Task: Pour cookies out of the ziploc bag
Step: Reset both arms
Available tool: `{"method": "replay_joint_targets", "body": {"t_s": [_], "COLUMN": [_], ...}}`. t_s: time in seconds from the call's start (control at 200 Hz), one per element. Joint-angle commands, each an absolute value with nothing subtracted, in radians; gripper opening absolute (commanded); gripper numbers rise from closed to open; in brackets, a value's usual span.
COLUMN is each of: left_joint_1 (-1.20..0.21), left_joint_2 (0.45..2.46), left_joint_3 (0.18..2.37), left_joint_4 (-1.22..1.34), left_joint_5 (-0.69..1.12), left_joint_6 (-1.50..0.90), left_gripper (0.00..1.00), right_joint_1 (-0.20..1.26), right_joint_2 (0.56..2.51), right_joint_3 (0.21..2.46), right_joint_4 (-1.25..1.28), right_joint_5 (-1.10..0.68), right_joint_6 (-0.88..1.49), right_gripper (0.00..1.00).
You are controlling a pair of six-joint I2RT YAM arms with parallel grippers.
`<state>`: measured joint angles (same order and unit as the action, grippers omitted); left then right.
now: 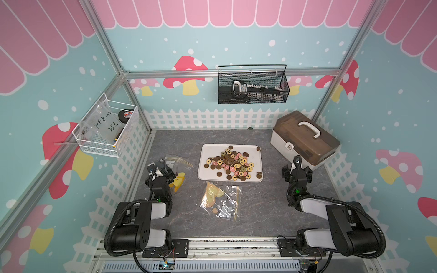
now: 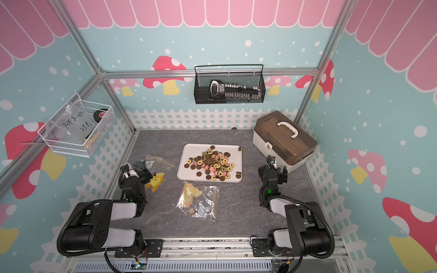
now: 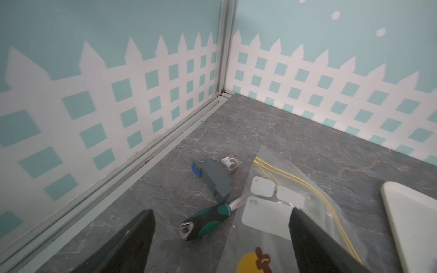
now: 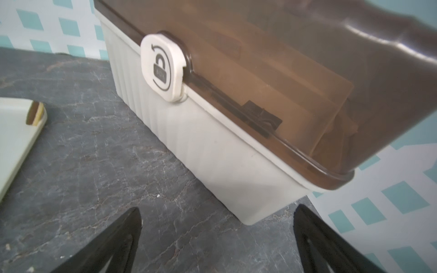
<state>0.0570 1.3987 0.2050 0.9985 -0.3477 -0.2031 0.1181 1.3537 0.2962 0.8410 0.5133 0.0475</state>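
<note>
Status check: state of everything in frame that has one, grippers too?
cookies: mostly piled on the tray
front bag: lying flat, nearly empty, one cookie inside
side bag: lying flat
box: lid shut
left gripper: open, holding nothing
right gripper: open, holding nothing

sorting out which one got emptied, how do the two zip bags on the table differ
The middle bag lies before the tray, out in the open; the left bag lies beside it, partly under the left gripper. The middle bag is crumpled, with a tan cookie inside; the left bag looks flat, none visible. Both are clear with yellow zip strips.
</note>
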Motion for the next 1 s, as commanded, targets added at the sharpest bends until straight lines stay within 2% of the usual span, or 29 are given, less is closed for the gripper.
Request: {"method": "replay_joint_targets", "body": {"t_s": [0.0, 0.055, 0.12, 0.195, 0.25, 0.32, 0.4, 0.47, 0.535, 0.996], "left_joint_1": [0.058, 0.042, 0.015, -0.005, -0.007, -0.007, -0.006, -0.007, -0.009, -0.009], "left_joint_2": [1.431, 1.484, 1.564, 1.5, 1.532, 1.523, 1.539, 1.525, 1.541, 1.536], "left_joint_3": [0.259, 0.268, 0.26, 0.274, 0.295, 0.327, 0.366, 0.412, 0.39, 0.395], "left_joint_4": [1.036, 1.08, 1.2, 1.063, 1.073, 0.987, 0.935, 0.824, 0.898, 0.877], "left_joint_5": [-0.122, -0.01, 0.058, -0.011, -0.038, -0.051, -0.072, -0.096, -0.121, -0.118], "left_joint_6": [-0.151, -0.088, -0.03, -0.025, -0.032, -0.038, -0.041, -0.052, -0.057, -0.057], "left_gripper": [0.93, 0.93, 0.99, 0.98, 0.98, 0.98, 0.98, 0.99, 0.99, 0.99], "right_joint_1": [0.096, 0.075, 0.066, 0.066, 0.067, 0.066, 0.066, 0.066, 0.067, 0.066], "right_joint_2": [1.387, 1.392, 1.416, 1.487, 1.549, 1.499, 1.536, 1.519, 1.529, 1.528], "right_joint_3": [0.236, 0.246, 0.255, 0.249, 0.251, 0.272, 0.284, 0.339, 0.322, 0.34], "right_joint_4": [1.036, 1.012, 1.018, 1.089, 1.175, 1.048, 1.093, 0.943, 1.003, 0.965], "right_joint_5": [0.479, 0.46, 0.437, 0.366, 0.302, 0.289, 0.327, 0.38, 0.381, 0.368], "right_joint_6": [0.069, 0.092, 0.09, 0.055, 0.016, 0.026, 0.029, 0.065, 0.056, 0.055], "right_gripper": [0.99, 0.99, 0.99, 0.99, 0.99, 0.99, 0.98, 0.99, 0.98, 0.99]}}
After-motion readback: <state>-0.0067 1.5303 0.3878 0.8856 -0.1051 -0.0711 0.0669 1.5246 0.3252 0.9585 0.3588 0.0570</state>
